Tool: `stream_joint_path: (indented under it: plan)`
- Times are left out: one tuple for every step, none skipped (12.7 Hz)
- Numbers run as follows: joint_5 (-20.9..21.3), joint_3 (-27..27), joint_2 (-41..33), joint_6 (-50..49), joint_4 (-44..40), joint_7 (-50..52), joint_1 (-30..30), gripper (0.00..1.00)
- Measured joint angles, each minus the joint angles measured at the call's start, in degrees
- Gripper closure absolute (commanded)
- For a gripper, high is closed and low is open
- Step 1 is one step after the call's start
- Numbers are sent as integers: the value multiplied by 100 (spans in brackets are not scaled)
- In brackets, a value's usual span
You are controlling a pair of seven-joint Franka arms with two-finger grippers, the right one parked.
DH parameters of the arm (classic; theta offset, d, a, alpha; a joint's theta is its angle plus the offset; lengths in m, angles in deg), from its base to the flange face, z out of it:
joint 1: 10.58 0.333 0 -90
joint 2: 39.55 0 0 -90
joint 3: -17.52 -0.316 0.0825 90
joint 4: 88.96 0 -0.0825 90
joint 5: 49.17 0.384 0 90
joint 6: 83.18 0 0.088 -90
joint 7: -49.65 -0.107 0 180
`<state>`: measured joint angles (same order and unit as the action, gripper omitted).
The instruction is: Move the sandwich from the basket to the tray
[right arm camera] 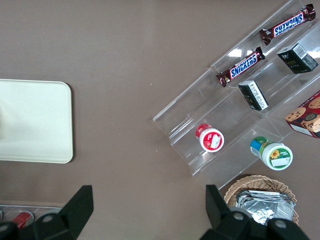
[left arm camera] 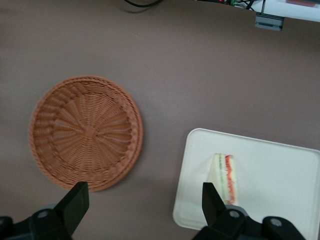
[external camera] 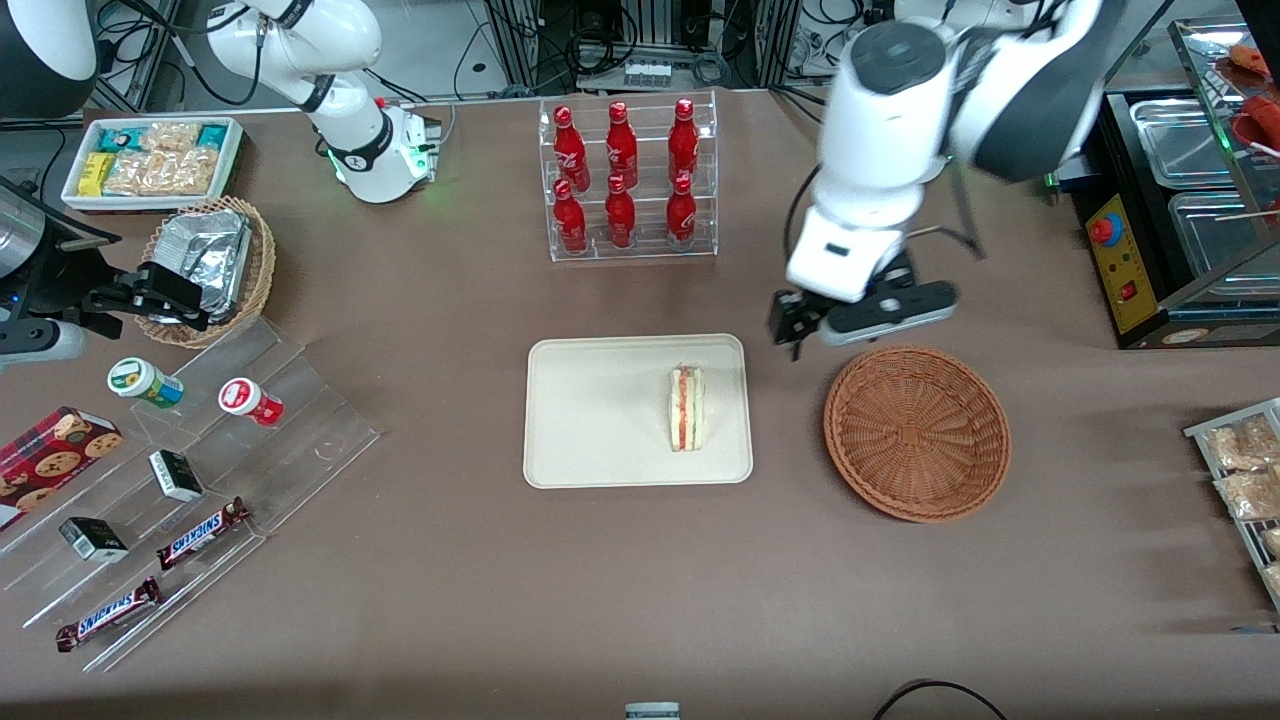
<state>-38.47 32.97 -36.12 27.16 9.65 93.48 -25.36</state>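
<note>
The left gripper (left arm camera: 142,210) is hovering with fingers apart, empty, between the bare basket (external camera: 917,432) and the tray (external camera: 600,420) carrying the sandwich (external camera: 686,408).

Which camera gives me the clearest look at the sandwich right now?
The front view: the sandwich stands whole and unobstructed on the tray, filling edge up, with the empty basket beside it. In the left wrist view the open gripper has one finger covering its end. The right wrist view shows only the tray's bare end.
</note>
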Motion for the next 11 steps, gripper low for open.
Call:
stream_joint_path:
  plan:
    - [-137,-5,-125,-90,4,-403,201,0]
    - [-253,-12,-217,-124,5,-765,410,0]
    - [-316,-20,-289,-185,2,-1077,614,0]
    - [-342,-29,-342,-330,-25,-1332,797,0]
    - [-354,-34,-381,-556,-112,-1598,977,0]
    - [-399,-39,-405,-839,-254,-1931,1148,0]
    - [-515,-48,-419,-1136,-425,-2285,1303,0]
    - [-667,-61,-426,-1407,-600,-2571,1460,0]
    - [-778,-91,-426,-1610,-755,-2720,1592,0]
    - [-849,-196,-426,-1797,-893,-2794,1666,0]
    - [-898,-315,-425,-1962,-1002,-2841,1700,0]
